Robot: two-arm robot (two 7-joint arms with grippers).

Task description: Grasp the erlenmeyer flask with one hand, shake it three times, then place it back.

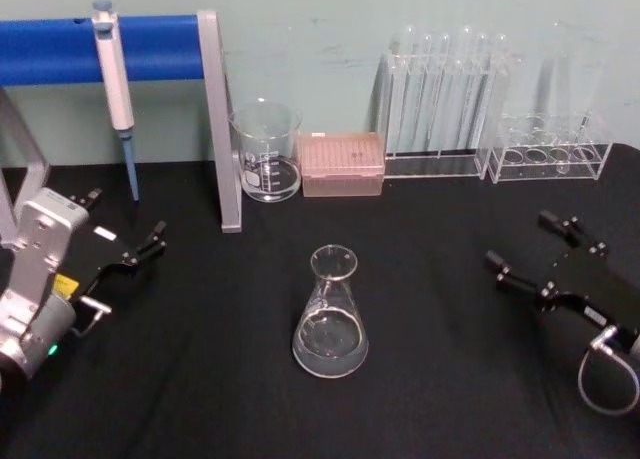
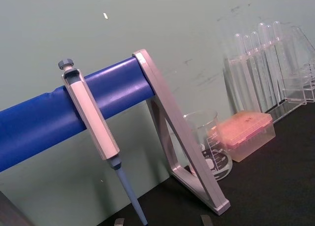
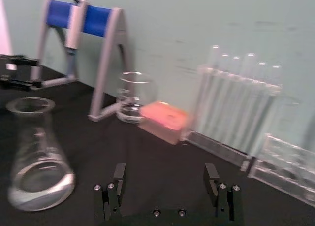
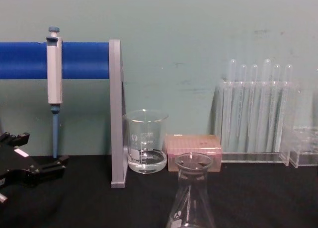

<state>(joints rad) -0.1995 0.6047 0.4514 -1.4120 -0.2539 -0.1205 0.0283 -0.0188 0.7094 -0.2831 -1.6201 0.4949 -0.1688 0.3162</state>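
The erlenmeyer flask (image 1: 331, 319) stands upright on the black table (image 1: 440, 389), nearest the robot, with a little clear liquid in its base. It sits in the open space between the two sets of jaws and touches neither. The right gripper (image 1: 520, 241) moves well above the table with its jaws spread wide and nothing between them; the flask lies to their left, well apart. The left gripper (image 1: 128, 212) also has its jaws spread and empty, with the flask off to their right. Beyond both sets of jaws, along the wall, stand a beaker (image 1: 267, 151), a pink tip box (image 1: 342, 163), a pipette (image 1: 118, 99) hanging on a blue-barred stand (image 1: 218, 129), and clear test tube racks (image 1: 445, 109).
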